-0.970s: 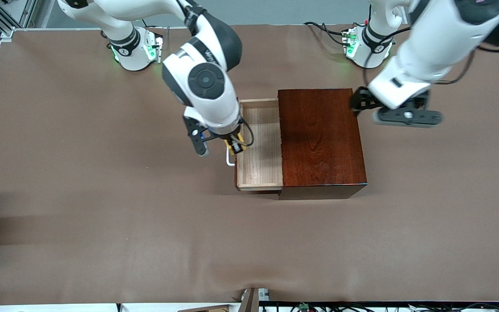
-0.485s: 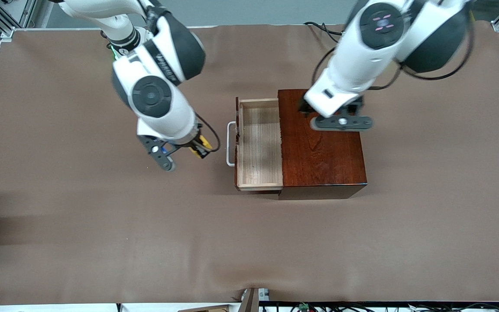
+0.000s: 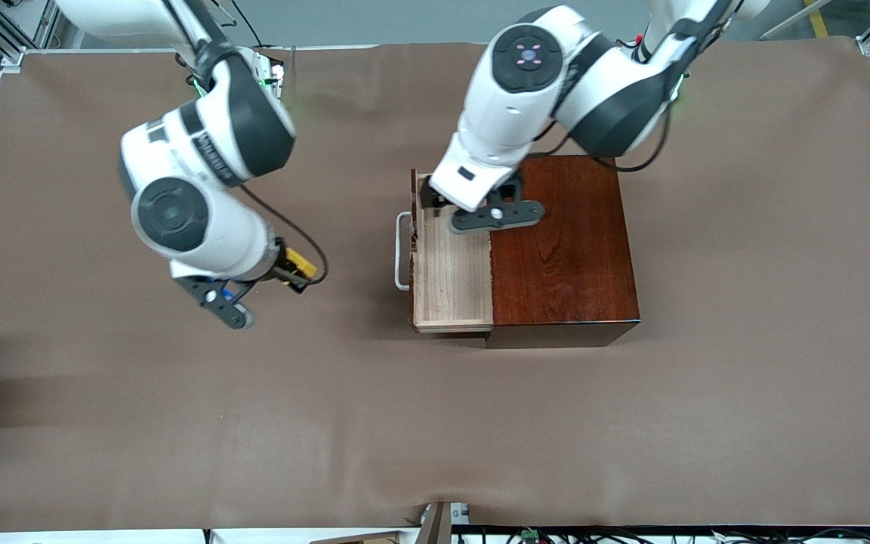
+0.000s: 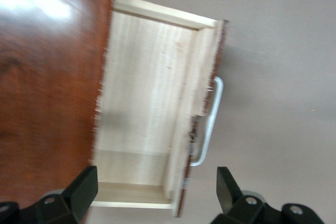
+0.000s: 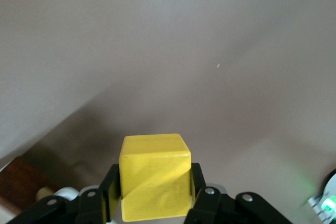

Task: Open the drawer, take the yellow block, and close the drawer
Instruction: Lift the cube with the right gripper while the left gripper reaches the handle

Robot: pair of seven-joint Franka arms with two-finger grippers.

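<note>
In the left-centre of the frame, the right gripper (image 3: 269, 291) hung over bare tabletop (image 3: 103, 423), jaws clamped on the yellow block (image 5: 155, 182). Higher, at centre, the drawer (image 3: 451, 257) stood open and empty, so only closing remained. The left gripper (image 3: 473, 208) hung over it, jaws apart.

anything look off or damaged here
The drawer's front panel looks chipped near the handle. The dark reddish-brown wooden box's drawer stands open and empty. The right gripper holds the small yellow cube over bare table; the left gripper hangs open over the drawer.
</note>
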